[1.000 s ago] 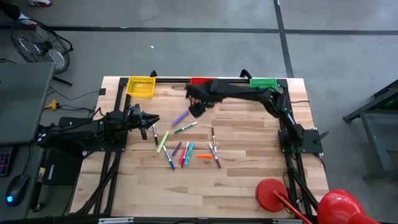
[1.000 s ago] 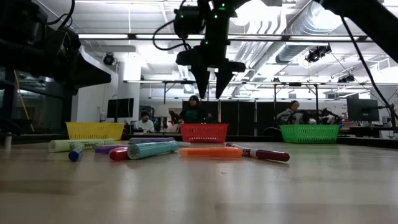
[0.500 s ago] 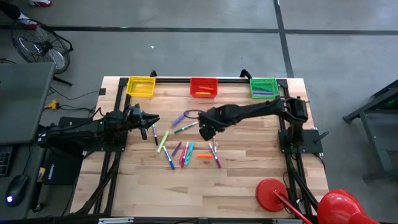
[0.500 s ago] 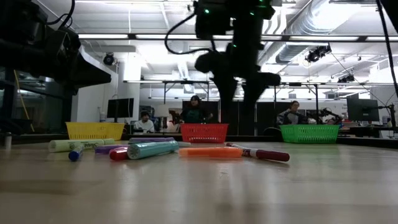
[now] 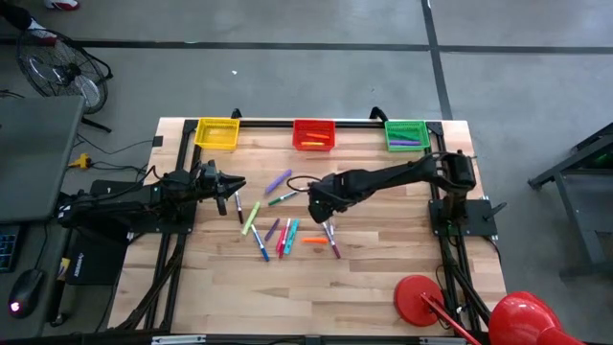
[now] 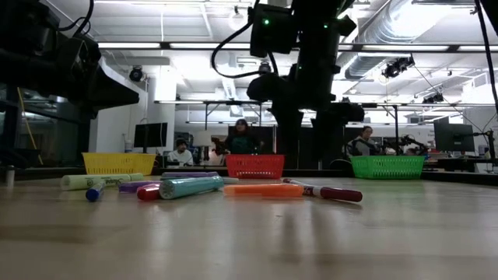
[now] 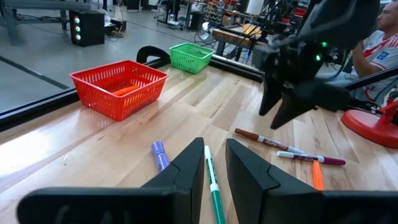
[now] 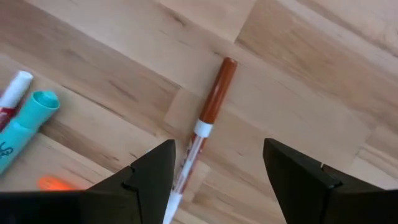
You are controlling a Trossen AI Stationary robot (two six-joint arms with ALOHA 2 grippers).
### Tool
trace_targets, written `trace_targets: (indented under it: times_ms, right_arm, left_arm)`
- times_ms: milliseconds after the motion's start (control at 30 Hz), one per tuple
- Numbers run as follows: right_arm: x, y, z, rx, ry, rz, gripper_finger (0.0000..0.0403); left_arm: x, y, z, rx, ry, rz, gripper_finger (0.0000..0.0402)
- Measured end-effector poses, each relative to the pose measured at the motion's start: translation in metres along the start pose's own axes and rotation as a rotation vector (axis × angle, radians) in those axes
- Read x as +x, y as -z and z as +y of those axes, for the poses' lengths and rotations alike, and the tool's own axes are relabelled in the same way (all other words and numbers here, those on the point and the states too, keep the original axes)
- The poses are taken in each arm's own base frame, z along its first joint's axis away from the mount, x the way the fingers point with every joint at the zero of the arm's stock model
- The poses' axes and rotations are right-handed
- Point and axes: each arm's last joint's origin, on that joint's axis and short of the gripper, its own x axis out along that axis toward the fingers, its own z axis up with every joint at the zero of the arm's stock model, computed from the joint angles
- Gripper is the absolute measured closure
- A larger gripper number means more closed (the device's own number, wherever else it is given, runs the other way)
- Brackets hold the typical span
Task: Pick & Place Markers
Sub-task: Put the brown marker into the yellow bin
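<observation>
- Near the middle of the wooden table, the right gripper hangs over the scattered markers, its fingers spread wide with nothing between them.
- Directly beneath that claw lies a brown-capped marker with a white barrel; it sits between the two fingers in the right wrist view, untouched, its brown cap end pointing away from the gripper.
- From the red basket, the marker pile lies toward the table's near edge; most sticks there run roughly front to back, while an orange marker lies crosswise.
- A purple marker and a green marker lie closer to the red basket, both slanted.
- Left of the pile, the left gripper waits high over the table, its fingers a narrow gap apart and empty, pointing along the green marker's length.
- Beside the red basket stand a yellow basket and a green basket; the red one holds an orange stick, the green one a purple stick.
</observation>
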Motion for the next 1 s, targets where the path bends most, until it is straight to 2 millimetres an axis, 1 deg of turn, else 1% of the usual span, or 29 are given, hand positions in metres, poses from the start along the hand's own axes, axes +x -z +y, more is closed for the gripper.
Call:
trace_targets:
  times_ms: [233,433,700,900,1000]
  right_arm:
    - [0.019,0.009,0.007,0.041,0.0,0.052,0.0175]
    - [0.032,0.012,0.011,0.059,0.001,0.065,0.0177]
    - [0.039,0.013,0.011,0.086,0.028,0.071,0.0187]
    - [0.056,0.024,0.014,0.059,0.065,0.114,0.0187]
    - [0.058,0.031,0.017,0.071,0.07,0.118,0.0191]
  left_arm:
    - [0.0,0.0,0.0,0.0,0.0,0.0,0.0337]
    - [0.0,0.0,0.0,0.0,0.0,0.0,0.0337]
    - [0.0,0.0,0.0,0.0,0.0,0.0,0.0337]
    - [0.0,0.0,0.0,0.0,0.0,0.0,0.0337]
    - [0.0,0.0,0.0,0.0,0.0,0.0,0.0337]
